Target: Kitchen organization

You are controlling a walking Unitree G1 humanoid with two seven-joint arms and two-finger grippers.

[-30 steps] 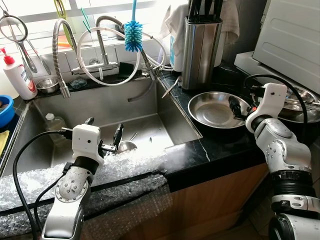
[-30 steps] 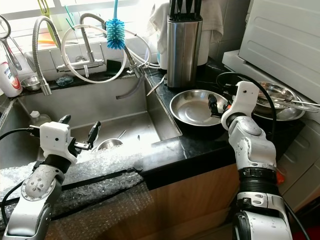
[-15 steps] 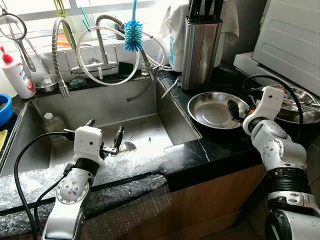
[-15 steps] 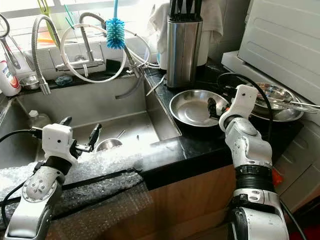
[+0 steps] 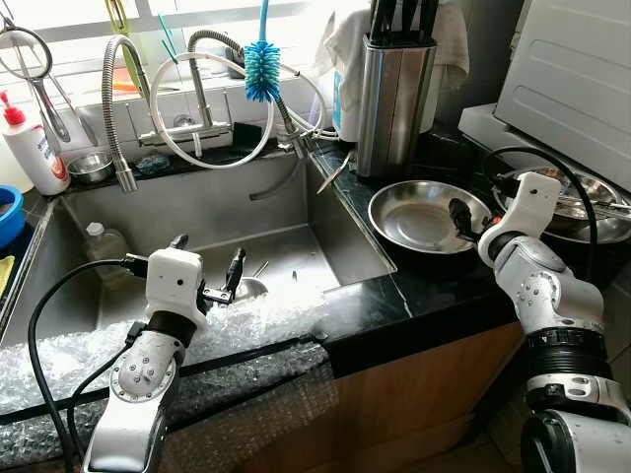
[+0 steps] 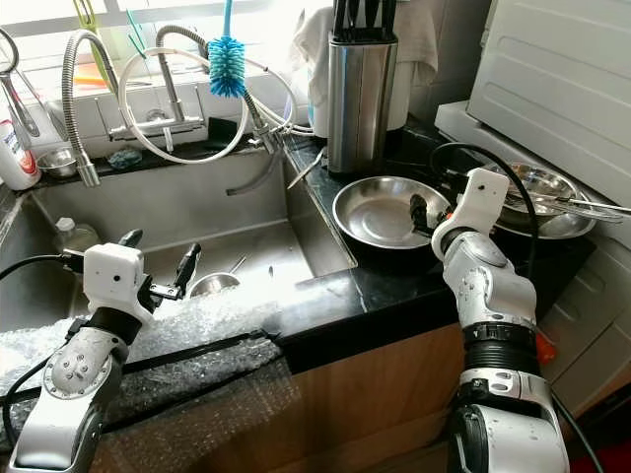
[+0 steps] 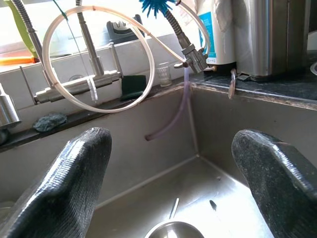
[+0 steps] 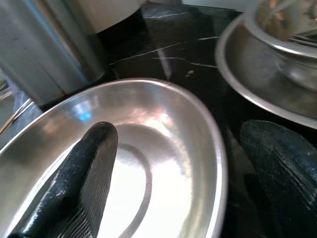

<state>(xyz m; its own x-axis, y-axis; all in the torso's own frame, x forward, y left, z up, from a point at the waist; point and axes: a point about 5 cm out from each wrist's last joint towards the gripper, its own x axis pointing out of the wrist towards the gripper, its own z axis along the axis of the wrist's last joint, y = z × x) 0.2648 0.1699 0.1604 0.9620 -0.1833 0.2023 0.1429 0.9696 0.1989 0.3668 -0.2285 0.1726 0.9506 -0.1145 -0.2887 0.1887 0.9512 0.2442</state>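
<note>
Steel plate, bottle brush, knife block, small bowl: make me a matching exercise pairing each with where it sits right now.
Things:
1. steel plate
2. bottle brush
3. knife block
4. small bowl

Places:
A. down in the sink
B. hanging over the faucet
C. on the counter, its rim between the right hand's open fingers
D. upright behind the plate

Pairs: 1-C, 2-B, 3-D, 4-A
</note>
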